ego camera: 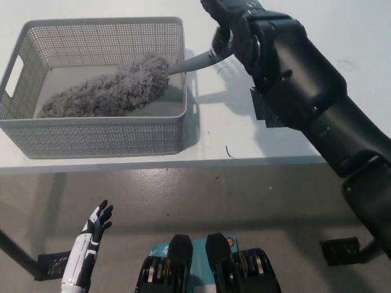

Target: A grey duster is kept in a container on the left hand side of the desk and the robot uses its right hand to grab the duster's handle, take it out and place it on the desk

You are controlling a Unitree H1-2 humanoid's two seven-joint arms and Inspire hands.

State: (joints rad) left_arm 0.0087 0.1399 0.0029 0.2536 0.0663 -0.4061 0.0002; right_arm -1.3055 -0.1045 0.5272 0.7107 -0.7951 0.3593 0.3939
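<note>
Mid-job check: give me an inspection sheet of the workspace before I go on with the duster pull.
Surface: white desk, lit evenly, with the arm's shadow on it.
Job's things: grey duster lies with its fluffy head in the grey mesh basket; its handle crosses the right rim towards the right hand.
Clutter: flat black patch on the desk, partly hidden by the right arm; small dark strand near the front edge.
Hands: right hand at the handle's end, grip not clear; left hand open, low at the left, below the desk edge.
Cables: nothing seen.
Surroundings: grey floor; black floor object at the right.
</note>
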